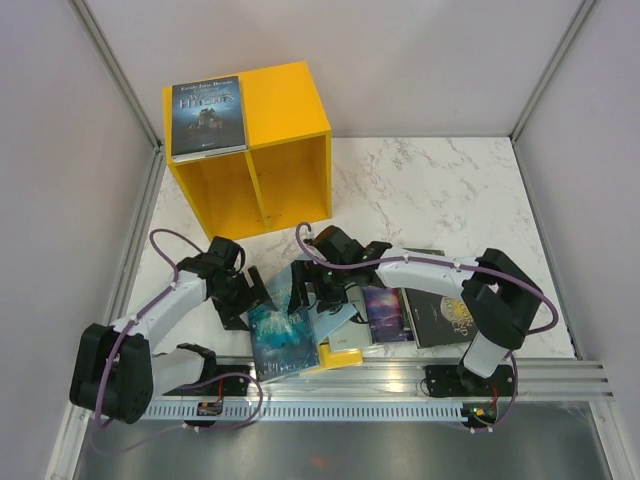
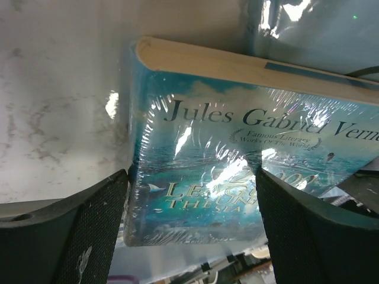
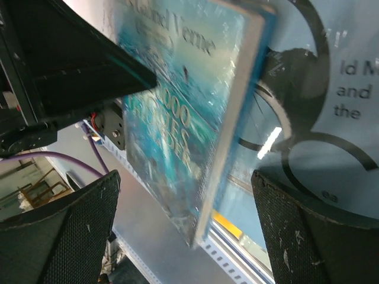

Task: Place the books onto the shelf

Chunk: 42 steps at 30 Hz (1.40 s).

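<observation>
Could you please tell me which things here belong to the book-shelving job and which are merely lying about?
Belong to the job:
yellow shelf; dark blue book on top of it; teal Jules Verne book; light blue swirl book; purple galaxy book; black-and-gold book; yellow book.

Merely around:
marble table; aluminium rail at the near edge. Both are fixtures, not loose items.

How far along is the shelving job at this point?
Done: one dark blue book lies on top of the shelf; no book shows inside its compartments. In hand: the left tool and right tool, both open, straddle a teal book without visibly clamping it. Left: that one plus the purple book, black-and-gold book, yellow book and light blue book by the arms.
</observation>
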### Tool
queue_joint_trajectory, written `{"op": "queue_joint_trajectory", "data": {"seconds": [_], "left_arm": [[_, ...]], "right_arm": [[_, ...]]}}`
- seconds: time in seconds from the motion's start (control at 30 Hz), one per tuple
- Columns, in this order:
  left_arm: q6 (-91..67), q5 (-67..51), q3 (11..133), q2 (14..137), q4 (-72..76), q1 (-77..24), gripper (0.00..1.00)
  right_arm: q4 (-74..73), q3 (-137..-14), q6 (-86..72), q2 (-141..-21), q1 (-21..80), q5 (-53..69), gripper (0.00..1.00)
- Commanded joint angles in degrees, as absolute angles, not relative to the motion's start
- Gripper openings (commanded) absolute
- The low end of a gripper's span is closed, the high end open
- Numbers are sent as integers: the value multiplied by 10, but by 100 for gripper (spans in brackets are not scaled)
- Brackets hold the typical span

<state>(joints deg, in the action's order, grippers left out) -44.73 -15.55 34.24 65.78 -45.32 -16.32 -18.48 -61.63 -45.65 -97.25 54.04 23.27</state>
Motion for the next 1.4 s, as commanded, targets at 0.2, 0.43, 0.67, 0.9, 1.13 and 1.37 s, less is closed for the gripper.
{"op": "queue_joint_trajectory", "data": {"seconds": [0.2, 0.43, 0.67, 0.9, 1.13, 1.37], "left_arm": [[-531, -206, 254, 705, -271, -191, 86], [-561, -261, 213, 683, -151, -191, 86], [-566, -279, 188, 655, -109, -190, 86], [-611, -334, 141, 682, 45, -190, 86], [-684, -417, 90, 770, 293, -191, 88], [-679, -418, 87, 717, 247, -190, 54]], "right_arm": [[-146, -563, -485, -1044, 547, 226, 93], [-120, -541, -498, -1029, 546, 223, 86], [-346, -577, -445, -1008, 546, 62, 93], [-202, -499, -474, -1020, 546, 179, 91], [-26, -443, -517, -1012, 544, 260, 77], [-16, -439, -517, -995, 534, 251, 54]]}}
